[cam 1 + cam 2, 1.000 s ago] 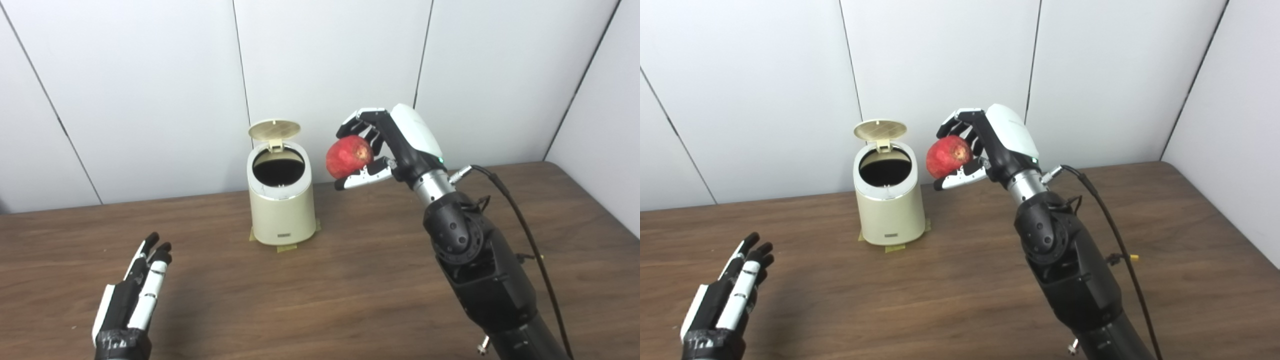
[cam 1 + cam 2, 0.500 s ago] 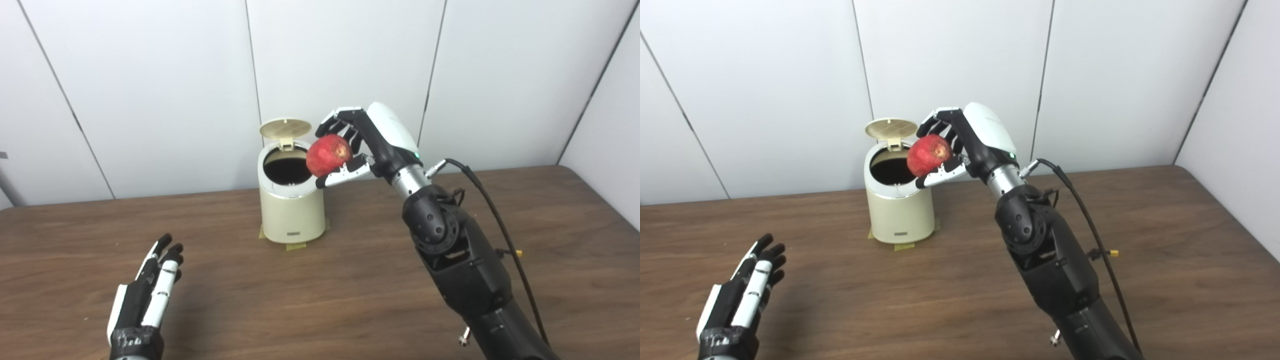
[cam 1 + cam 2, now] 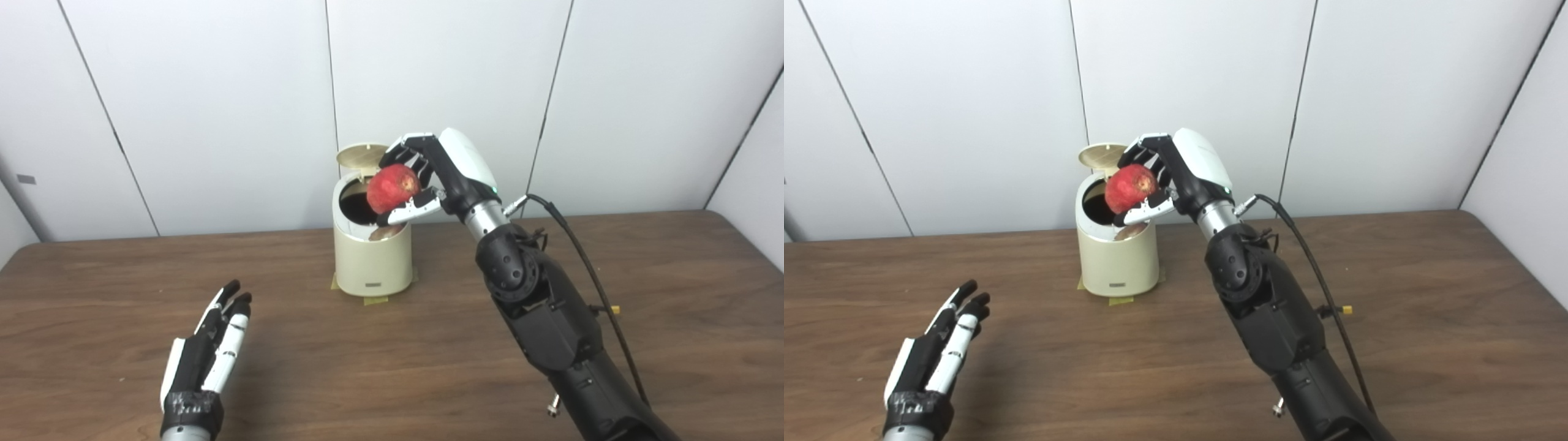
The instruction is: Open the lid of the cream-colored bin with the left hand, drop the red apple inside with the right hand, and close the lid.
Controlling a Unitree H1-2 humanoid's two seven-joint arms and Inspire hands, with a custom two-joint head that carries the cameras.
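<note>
A cream-colored bin (image 3: pixel 372 263) stands on the wooden table near the back wall, its round lid (image 3: pixel 358 154) tipped up and its dark mouth showing. My right hand (image 3: pixel 436 177) is shut on a red apple (image 3: pixel 392 188), which it holds just above the right part of the bin's opening. The apple and thumb hide part of the rim. My left hand (image 3: pixel 208 358) hovers low over the table at the front left, open, fingers stretched out, well away from the bin.
Yellow tape (image 3: pixel 375 300) sticks out under the bin's base. A black cable (image 3: pixel 588 269) loops along my right forearm. White wall panels stand close behind the bin. The table's right edge (image 3: pixel 744 242) runs diagonally at the far right.
My right hand has carried the apple leftward, from beside the bin to over its opening. The camera has panned left, shifting the whole scene right. The left hand has kept its pose.
</note>
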